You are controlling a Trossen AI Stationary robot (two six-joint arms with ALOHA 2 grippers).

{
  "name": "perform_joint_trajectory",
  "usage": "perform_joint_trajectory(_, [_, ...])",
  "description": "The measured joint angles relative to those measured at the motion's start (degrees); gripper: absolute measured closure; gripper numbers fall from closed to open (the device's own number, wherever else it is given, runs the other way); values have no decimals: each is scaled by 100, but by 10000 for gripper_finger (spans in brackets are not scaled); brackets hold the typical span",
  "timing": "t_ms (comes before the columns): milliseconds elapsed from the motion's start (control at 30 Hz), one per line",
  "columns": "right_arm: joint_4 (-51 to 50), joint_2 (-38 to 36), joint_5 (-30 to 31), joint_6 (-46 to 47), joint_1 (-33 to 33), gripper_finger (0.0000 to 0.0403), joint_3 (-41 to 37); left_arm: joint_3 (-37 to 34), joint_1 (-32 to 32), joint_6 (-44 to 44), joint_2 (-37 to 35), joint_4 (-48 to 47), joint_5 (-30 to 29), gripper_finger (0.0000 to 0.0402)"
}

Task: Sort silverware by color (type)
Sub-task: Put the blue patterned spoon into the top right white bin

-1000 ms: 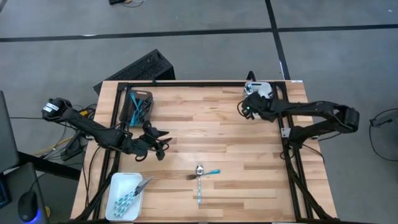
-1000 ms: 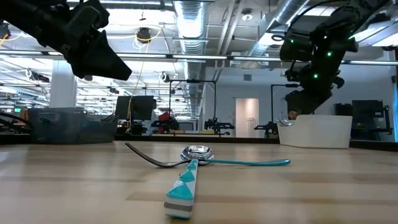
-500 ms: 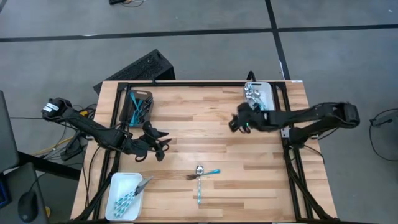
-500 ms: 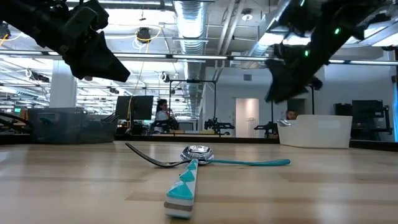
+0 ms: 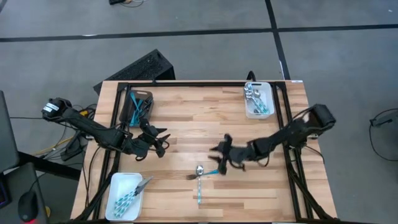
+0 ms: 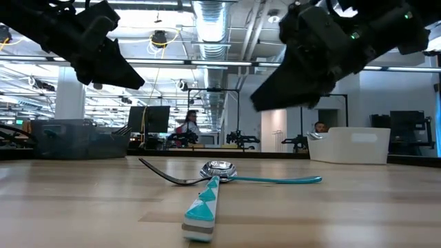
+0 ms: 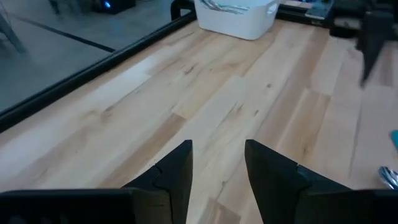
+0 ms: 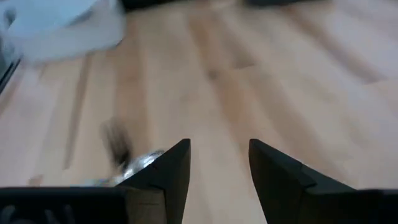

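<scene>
Right gripper [image 5: 219, 157] low over mid-table, fingers apart w/ nothing between them – poised just at 2 o'clock of the last loose silverware, prob. to pick the next piece. Loose cluster near the front edge: spoon [image 5: 199, 169] w/ bowl up, patterned handle running off toward 6 o'clock; fork [image 6: 165, 173] lying across under it, tines toward 9, teal handle pointing to 3 o'clock. Both touching or overlapping, so a clean grab of one looks tricky – the teal fork handle sticks out free on the right arm's side, likely the easiest hold.

Left gripper [image 5: 157, 144] parked at 10 o'clock of the cluster, well apart, jaws apart and empty; seems to be waiting, out of the way.

Sorted so far, by type: white tray [image 5: 258, 112] at table's 1 o'clock corner w/ several pieces, white tray [image 5: 118, 186] at 7 o'clock corner w/ teal-handled pieces, dark tray [image 5: 148, 96] at 11 o'clock w/ more. Mostly done, judging by only two pcs left out
</scene>
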Motion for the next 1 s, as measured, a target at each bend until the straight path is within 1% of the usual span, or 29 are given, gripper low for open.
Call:
perform_joint_trajectory(133, [-3,806,-67,-151,292,217,566,0,0,-53,-1,-40,173,268])
perform_joint_trajectory(200, [-41,1112,-72,-154,344,217,853,0,0,-116,0,-92,199,268])
perform_joint_trajectory(267, [-292,1345,-68,-29,339,217,1145,0,0,-154,0,-86,190,268])
perform_joint_trajectory(333, [-606,1523,-67,325,272,217,1411,0,0,-166,0,-100,190,268])
perform_joint_trajectory(400, [-1020,1681,-167,1121,146,217,1644,0,0,-183,0,-106,190,268])
perform_joint_trajectory(467, [-1325,1797,-625,1893,-18,217,1799,0,0,-241,0,-136,198,268])
perform_joint_trajectory(533, [-1472,1884,-1053,2190,-133,217,1857,0,0,-281,0,-144,220,268])
perform_joint_trajectory(667, [-1491,1974,-1399,2313,-181,218,1869,0,0,-293,0,-162,235,268])
perform_joint_trajectory(800, [-1512,1970,-1586,2119,-173,226,1870,0,0,-292,0,-164,235,268])
perform_joint_trajectory(900, [-1507,1967,-1661,2061,-134,246,1870,0,0,-288,0,-162,205,268])
perform_joint_trajectory(1000, [-1527,1962,-1850,1986,-132,278,1870,0,0,-277,0,-162,183,268])
